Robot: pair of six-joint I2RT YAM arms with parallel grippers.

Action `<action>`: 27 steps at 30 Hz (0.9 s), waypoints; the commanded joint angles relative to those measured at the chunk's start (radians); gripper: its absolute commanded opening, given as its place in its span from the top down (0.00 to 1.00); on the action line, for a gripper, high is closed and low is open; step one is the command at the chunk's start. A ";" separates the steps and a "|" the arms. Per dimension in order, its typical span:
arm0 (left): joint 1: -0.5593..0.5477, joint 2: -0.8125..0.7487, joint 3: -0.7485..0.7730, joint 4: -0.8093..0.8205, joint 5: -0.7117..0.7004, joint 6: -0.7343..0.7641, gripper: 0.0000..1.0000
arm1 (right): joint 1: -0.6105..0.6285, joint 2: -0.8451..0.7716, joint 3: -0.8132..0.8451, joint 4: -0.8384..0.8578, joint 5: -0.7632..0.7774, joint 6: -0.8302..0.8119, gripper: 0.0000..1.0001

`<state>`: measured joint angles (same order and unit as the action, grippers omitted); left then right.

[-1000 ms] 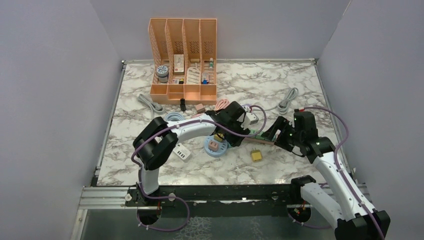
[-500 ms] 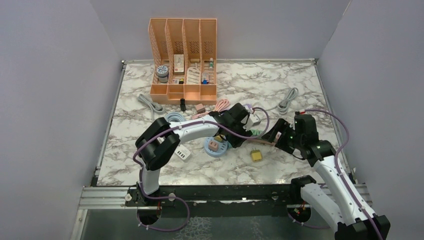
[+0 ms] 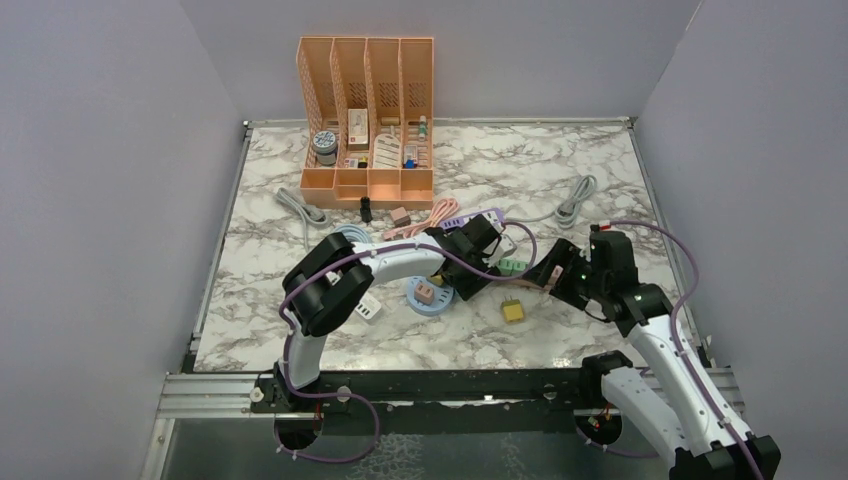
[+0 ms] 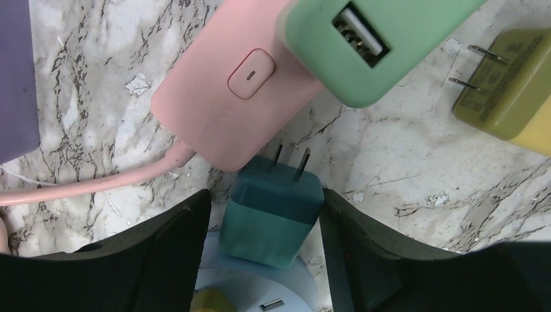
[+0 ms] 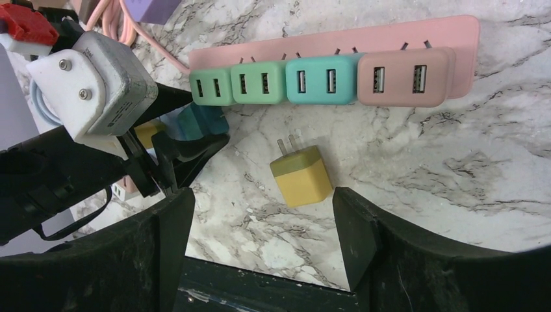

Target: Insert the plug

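Note:
My left gripper (image 4: 266, 214) is closing on a teal two-prong plug (image 4: 273, 218). Its prongs point at the near end of the pink power strip (image 4: 227, 110), just below the strip's button. In the right wrist view the strip (image 5: 390, 39) lies across the top with several coloured USB adapters plugged in, and the teal plug (image 5: 201, 122) sits below its left end. My right gripper (image 5: 263, 214) is open and empty, hovering near a yellow plug (image 5: 302, 177) that lies loose on the marble. In the top view the left gripper (image 3: 484, 274) and right gripper (image 3: 550, 272) face each other.
A round light-blue dish (image 3: 430, 295) with small plugs sits under the left wrist. An orange file organiser (image 3: 368, 110) stands at the back. Grey cables (image 3: 575, 200) and a pink cable (image 3: 440, 212) lie behind the strip. A white adapter (image 3: 366, 305) sits by the left arm.
My left gripper has shifted slightly left and nearer to the teal plug. The right arm has barely moved.

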<state>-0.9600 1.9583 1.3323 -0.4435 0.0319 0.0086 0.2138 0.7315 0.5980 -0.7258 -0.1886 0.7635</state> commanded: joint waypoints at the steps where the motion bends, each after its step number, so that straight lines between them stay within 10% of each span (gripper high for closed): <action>1: -0.003 0.007 -0.019 -0.036 -0.038 -0.013 0.37 | -0.004 -0.029 -0.001 -0.005 -0.008 0.015 0.22; 9: -0.021 -0.072 -0.021 -0.034 0.017 -0.010 0.63 | -0.004 -0.064 -0.005 -0.003 -0.055 0.024 0.22; 27: -0.048 -0.558 -0.295 0.348 0.239 -0.158 0.63 | -0.004 -0.030 0.028 0.251 -0.608 0.072 0.28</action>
<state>-1.0035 1.4723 1.1240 -0.2485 0.2001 -0.1131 0.2142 0.6857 0.5877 -0.5896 -0.6331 0.8013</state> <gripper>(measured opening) 0.476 0.728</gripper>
